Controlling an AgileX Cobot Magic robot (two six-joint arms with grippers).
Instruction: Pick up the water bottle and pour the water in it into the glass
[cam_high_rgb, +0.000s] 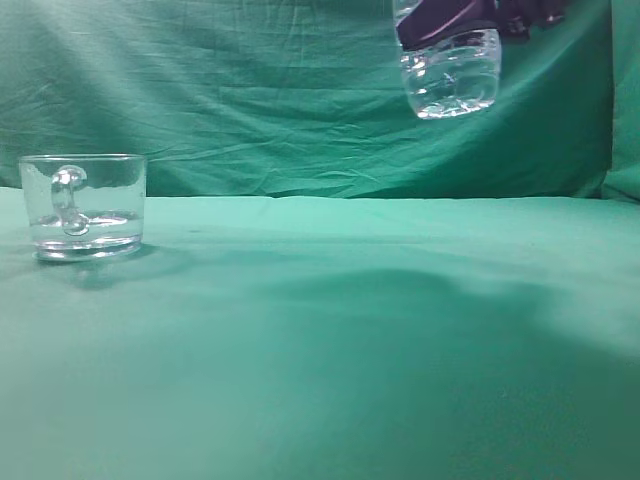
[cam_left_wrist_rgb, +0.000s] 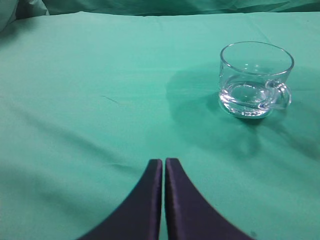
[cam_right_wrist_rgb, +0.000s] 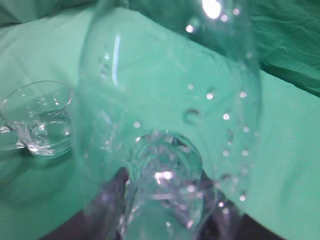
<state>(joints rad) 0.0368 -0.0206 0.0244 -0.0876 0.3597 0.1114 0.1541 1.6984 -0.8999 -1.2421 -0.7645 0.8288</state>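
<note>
The glass (cam_high_rgb: 82, 206) is a clear mug with a handle, standing at the left of the green table with a little water (cam_high_rgb: 85, 225) in its bottom. It also shows in the left wrist view (cam_left_wrist_rgb: 255, 79) and the right wrist view (cam_right_wrist_rgb: 39, 118). The water bottle (cam_high_rgb: 452, 72) hangs high at the upper right, held in my right gripper (cam_high_rgb: 450, 25), well right of the glass. In the right wrist view the bottle (cam_right_wrist_rgb: 170, 115) fills the frame with droplets on its walls. My left gripper (cam_left_wrist_rgb: 164, 167) is shut and empty, well above the cloth, short of the glass.
A green cloth (cam_high_rgb: 330, 330) covers the table and hangs as a backdrop (cam_high_rgb: 250, 90) behind it. The bottle's shadow lies on the cloth at the right.
</note>
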